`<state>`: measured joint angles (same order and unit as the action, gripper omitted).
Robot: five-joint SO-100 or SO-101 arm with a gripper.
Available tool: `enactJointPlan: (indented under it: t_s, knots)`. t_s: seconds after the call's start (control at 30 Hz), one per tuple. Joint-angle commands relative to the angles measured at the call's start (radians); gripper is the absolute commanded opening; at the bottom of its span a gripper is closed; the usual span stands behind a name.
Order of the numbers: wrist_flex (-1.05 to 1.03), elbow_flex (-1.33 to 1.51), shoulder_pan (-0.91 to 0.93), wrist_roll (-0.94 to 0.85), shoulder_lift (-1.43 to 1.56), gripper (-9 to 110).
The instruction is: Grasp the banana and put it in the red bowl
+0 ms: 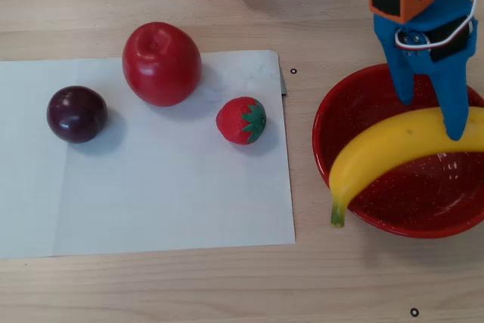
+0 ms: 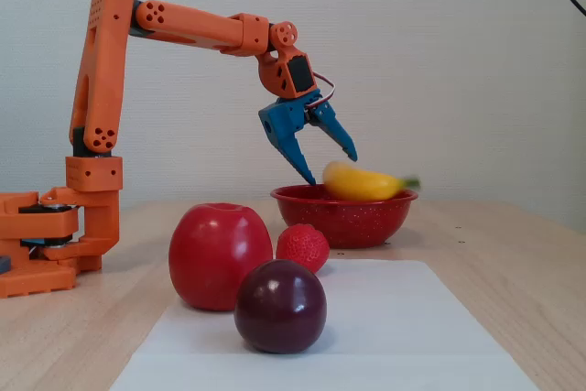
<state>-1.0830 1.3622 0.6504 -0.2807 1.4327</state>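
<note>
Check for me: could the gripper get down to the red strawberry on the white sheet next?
Probably yes. The gripper stands open over the speckled red bowl, and the small red strawberry sits alone on the white paper sheet, apart from the glossy red apple.

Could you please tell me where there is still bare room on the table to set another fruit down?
The sheet of paper is bare in front of the plum, apple and strawberry. It is crowded at the red bowl, where the banana lies across it under the open gripper.
</note>
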Motion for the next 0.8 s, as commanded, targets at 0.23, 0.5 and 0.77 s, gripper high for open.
enactJointPlan:
  t_s: [0.23,0.5,0.77]
  knots:
    - [-0.183,-0.216,0.012,-0.058,0.103,17]
    - [-0.316,-0.342,-0.046,-0.072,0.178,0]
    - [-0.460,-0.368,-0.106,-0.075,0.310,0]
